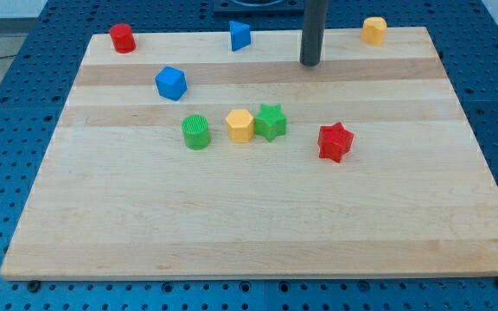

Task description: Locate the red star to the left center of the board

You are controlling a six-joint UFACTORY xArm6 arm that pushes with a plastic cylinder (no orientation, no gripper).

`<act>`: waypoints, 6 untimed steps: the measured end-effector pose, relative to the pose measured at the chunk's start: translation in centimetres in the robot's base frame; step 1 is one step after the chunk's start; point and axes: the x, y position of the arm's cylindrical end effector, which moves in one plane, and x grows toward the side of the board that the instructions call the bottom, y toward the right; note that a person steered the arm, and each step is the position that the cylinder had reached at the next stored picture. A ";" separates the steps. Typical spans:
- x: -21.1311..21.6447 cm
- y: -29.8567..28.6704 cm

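Nearest the camera, the red star (335, 142) sits right of the desk (232, 233) centre. My tip (309, 62) stands above it toward the view's top, apart; no hand, nothing held. Pushing leftward needs reaching the star's right side.

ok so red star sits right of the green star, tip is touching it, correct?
Not quite. The camera view shows the red star right of the green star, but my tip is not touching it: it stands apart, toward the view's top, near the board's far edge.
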 end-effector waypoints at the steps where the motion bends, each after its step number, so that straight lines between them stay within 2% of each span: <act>1: 0.7 -0.2; 3: 2.4 -0.4; 6: 9.7 6.8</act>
